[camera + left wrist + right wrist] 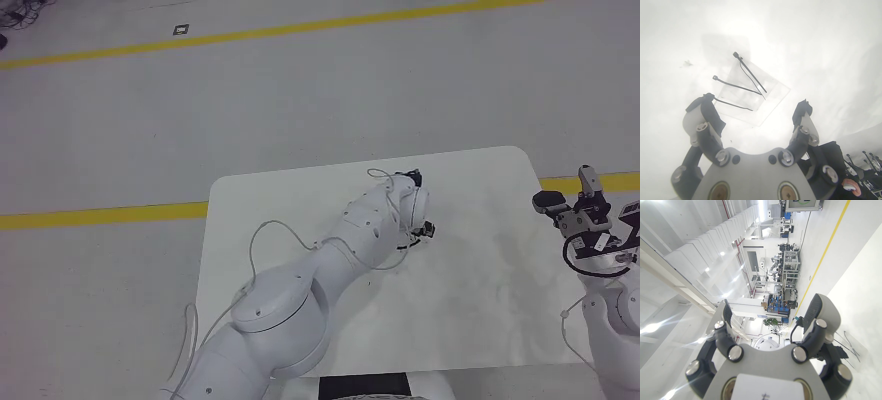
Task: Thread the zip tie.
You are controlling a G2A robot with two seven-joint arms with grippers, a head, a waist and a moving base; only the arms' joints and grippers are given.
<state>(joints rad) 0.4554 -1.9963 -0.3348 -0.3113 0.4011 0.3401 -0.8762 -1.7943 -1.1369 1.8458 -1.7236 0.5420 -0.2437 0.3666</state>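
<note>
Worktop (480,300): white, with rounded corners. In the top view one arm reaches over its middle and the other sits at its right edge, well apart from the first.

Left claw (756,98): fingers spread wide, nothing between them. Both fingertips (708,106) are wrapped in black material. It hangs above a clear sheet (772,102) lying flat on the worktop.

Black zip ties on the sheet, three counted:
- zip tie A (750,73): straight, with its head just off the sheet's far edge.
- zip tie B (736,86): its head is off the sheet's side edge. Its tail runs toward A's tail, the pair making a V. Cannot tell whether they touch.
- zip tie C (732,105): nearest the claw. Its head end is hidden behind one black fingertip. Cannot tell whether it touches the finger.

A thin curved black strand (753,83) lies between A and B. Cannot tell whether it is a fourth tie.

One small pale scrap (686,63) lies on the worktop, apart from the sheet.

Right claw (769,312): fingers apart, ribbed dark pads (811,311) bare, nothing held. It points out at the room, off the worktop's edge.

Writing: one white label (768,387) sits on the right claw's base. Its dark mark is cut off at the frame edge and is not legible.

Floor: two yellow stripes (300,30).
</note>
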